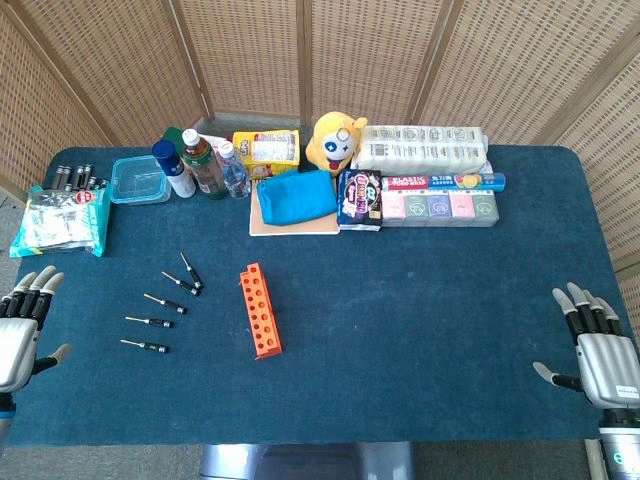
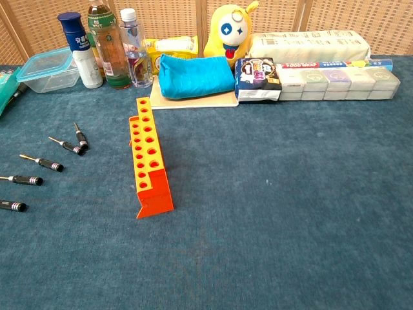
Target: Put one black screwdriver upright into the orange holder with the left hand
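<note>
Several black-handled screwdrivers (image 1: 165,303) (image 2: 50,164) lie flat in a fanned row on the blue cloth, left of the orange holder (image 1: 261,309) (image 2: 148,162). The holder is a stepped block with rows of round holes, all of them showing nothing inside. My left hand (image 1: 24,325) hovers at the table's left edge, fingers spread, holding nothing, well left of the screwdrivers. At the right edge my right hand (image 1: 598,350) is spread too and holds nothing. Neither hand shows in the chest view.
Along the back stand a clear plastic box (image 1: 139,179), bottles (image 1: 203,163), a blue pouch on a board (image 1: 296,197), a yellow plush toy (image 1: 334,143), snack packs and a row of small boxes (image 1: 440,205). A foil bag (image 1: 62,218) lies at the back left.
</note>
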